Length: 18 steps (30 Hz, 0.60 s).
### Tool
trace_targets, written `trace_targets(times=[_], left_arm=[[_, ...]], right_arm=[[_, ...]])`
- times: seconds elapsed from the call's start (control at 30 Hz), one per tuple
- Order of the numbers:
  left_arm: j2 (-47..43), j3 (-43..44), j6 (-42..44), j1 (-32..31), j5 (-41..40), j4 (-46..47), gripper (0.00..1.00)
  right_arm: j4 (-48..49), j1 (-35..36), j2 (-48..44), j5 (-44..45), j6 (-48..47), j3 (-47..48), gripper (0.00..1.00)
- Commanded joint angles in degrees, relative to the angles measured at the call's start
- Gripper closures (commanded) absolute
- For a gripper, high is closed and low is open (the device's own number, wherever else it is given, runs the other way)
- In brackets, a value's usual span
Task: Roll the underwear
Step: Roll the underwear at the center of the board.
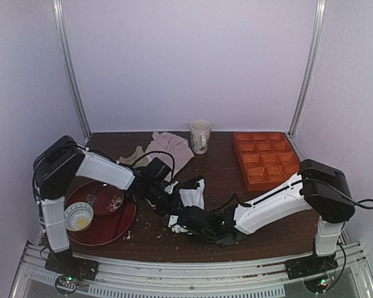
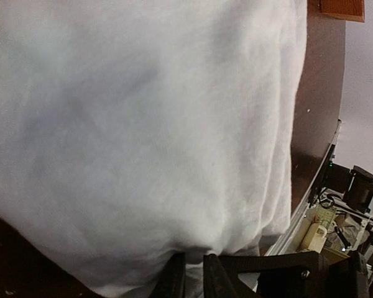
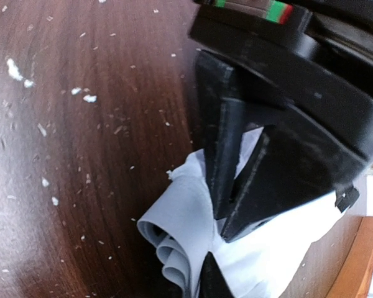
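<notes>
The underwear (image 1: 193,194) is a bunched white cloth at the middle of the table, between my two grippers. My left gripper (image 1: 171,200) meets it from the left. In the left wrist view the underwear (image 2: 143,124) fills most of the frame, and the left gripper (image 2: 196,264) pinches its near edge between narrowly spaced fingers. My right gripper (image 1: 185,218) reaches in low from the right. Seen from the right wrist, the right gripper (image 3: 227,223) is shut on a folded, layered corner of the underwear (image 3: 180,217), low over the wood.
A red plate (image 1: 105,231) with a patterned bowl (image 1: 79,216) lies front left. A pinkish cloth (image 1: 171,148) and an olive-beige garment (image 1: 133,155) lie at the back, beside a mug (image 1: 200,135). An orange compartment tray (image 1: 265,158) stands back right. Crumbs litter the table (image 1: 236,186).
</notes>
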Motion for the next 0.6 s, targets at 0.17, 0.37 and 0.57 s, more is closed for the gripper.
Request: trace_targets(times=[0.17, 0.37, 0.57], left_arm=[[1.28, 0.90, 1.46, 0.28, -0.53, -4.54, 0.81], [-2.61, 1.56, 2.31, 2.15, -2.12, -6.80, 0.77], [-5.90, 1.90, 2.87, 3.83, -3.18, -8.82, 0.73]], right_arm=[[-5.42, -0.43, 1.43, -2.21, 0.69, -0.16, 1.00], [-9.19, -0.72, -0.39, -5.00, 2.71, 1.80, 1.00], [-13.22, -1.88, -1.49, -9.91, 4.95, 4.68, 1.00]])
